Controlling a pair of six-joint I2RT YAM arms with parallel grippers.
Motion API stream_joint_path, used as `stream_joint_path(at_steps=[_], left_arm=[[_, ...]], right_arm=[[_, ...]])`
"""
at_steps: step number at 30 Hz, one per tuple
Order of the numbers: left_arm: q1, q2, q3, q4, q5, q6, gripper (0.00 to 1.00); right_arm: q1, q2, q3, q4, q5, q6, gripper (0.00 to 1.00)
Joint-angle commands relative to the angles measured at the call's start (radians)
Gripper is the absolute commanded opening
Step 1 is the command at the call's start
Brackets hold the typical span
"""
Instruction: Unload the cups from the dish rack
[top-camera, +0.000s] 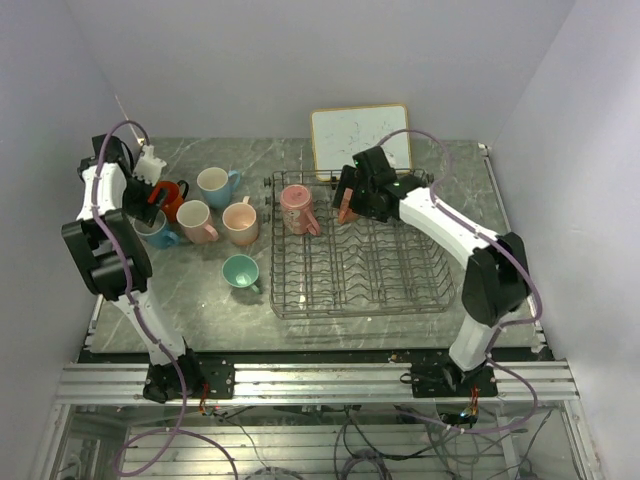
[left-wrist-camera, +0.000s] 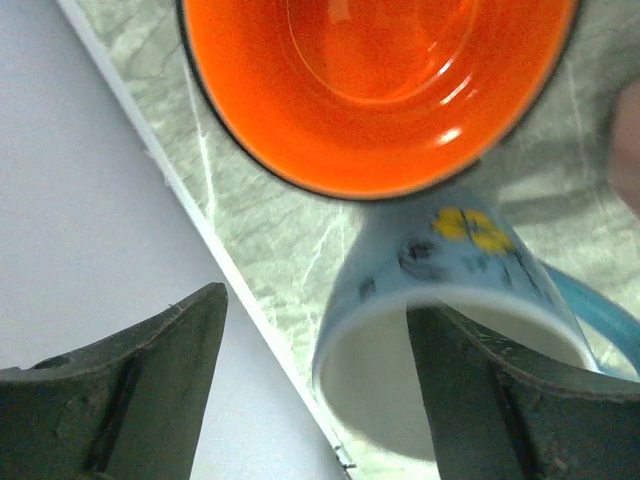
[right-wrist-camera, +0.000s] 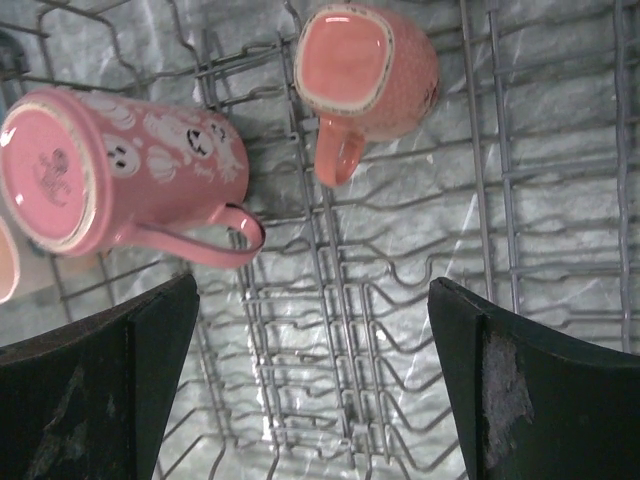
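Observation:
The grey wire dish rack (top-camera: 400, 290) holds a tall pink cup (top-camera: 297, 208) standing bottom-up and a salmon cup (right-wrist-camera: 365, 70) bottom-up to the right of it. My right gripper (top-camera: 350, 195) hangs open above the rack's tines (right-wrist-camera: 330, 300), close to both cups and gripping nothing (right-wrist-camera: 315, 370). On the table to the left stand an orange-red cup (top-camera: 172, 197), a blue cup (top-camera: 158, 232), a light-blue cup (top-camera: 215, 183), a pink cup (top-camera: 195, 220), a peach cup (top-camera: 240, 222) and a teal cup (top-camera: 240, 271). My left gripper (left-wrist-camera: 315, 380) is open just above the orange-red cup (left-wrist-camera: 370, 90) and the blue cup (left-wrist-camera: 440, 330).
A wood-framed whiteboard (top-camera: 360, 135) leans on the back wall behind the rack. The table's left edge and side wall (left-wrist-camera: 90, 250) run right beside the left gripper. The cups on the table stand close together, some touching.

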Motion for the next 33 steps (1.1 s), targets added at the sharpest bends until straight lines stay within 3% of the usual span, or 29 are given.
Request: stream_joint_path(at_steps=[1, 6, 13, 16, 19, 33], left_arm=[[0.002, -0.115, 0.075, -0.106, 0.018, 0.041, 0.93], [0.004, -0.196, 0.115, -0.167, 0.031, 0.057, 0.98], [0.002, -0.263, 0.197, -0.291, 0.103, 0.041, 0.99], [-0.005, -0.307, 0.188, -0.324, 0.147, 0.032, 0.99], [-0.032, -0.368, 0.140, -0.326, 0.168, 0.032, 0.99], [-0.083, -0.515, -0.006, -0.327, 0.216, 0.056, 0.97]], right_arm=[[0.026, 0.091, 0.109, -0.037, 0.152, -0.051, 0.96], [0.061, 0.229, 0.224, -0.086, 0.264, -0.073, 0.89], [0.102, 0.378, 0.293, -0.106, 0.366, -0.073, 0.72], [0.107, 0.415, 0.321, -0.107, 0.392, -0.074, 0.61], [0.107, 0.440, 0.357, -0.121, 0.419, -0.076, 0.56], [0.106, 0.469, 0.409, -0.141, 0.425, -0.094, 0.50]])
